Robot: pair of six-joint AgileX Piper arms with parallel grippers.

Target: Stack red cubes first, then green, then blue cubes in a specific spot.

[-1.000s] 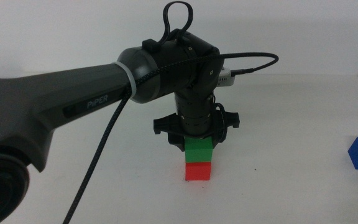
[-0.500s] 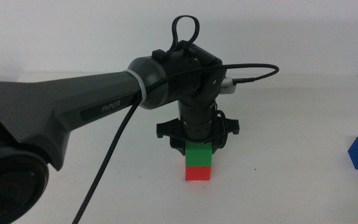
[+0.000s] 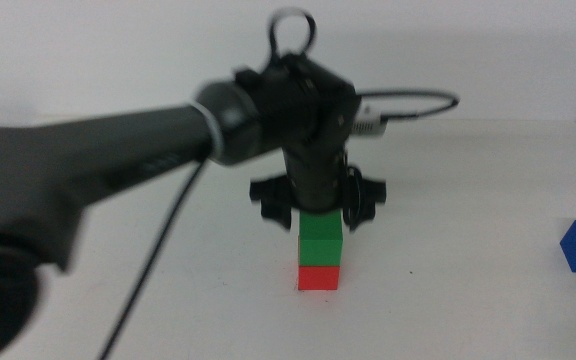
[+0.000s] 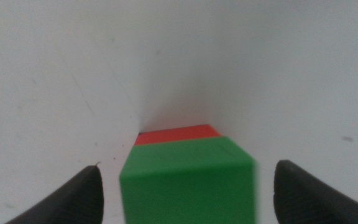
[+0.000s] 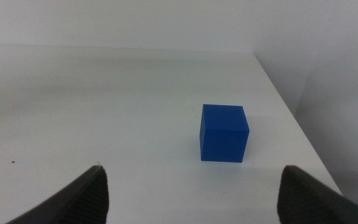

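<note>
Green cube [image 3: 320,239] sits on the red cube [image 3: 319,277] mid-table; the left gripper [image 3: 315,203] hangs spread wide, holding nothing. A grazing jaw could topple it.

Right gripper [image 5: 191,186] waits, spread empty, facing the blue cube [image 5: 224,132] by the right edge.

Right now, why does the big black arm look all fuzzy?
Middle view: the left arm and left end effector are smeared by motion blur; the green cube looks sharper. Left wrist view: the close green cube is soft. Right wrist view: the blue cube is crisp.
</note>
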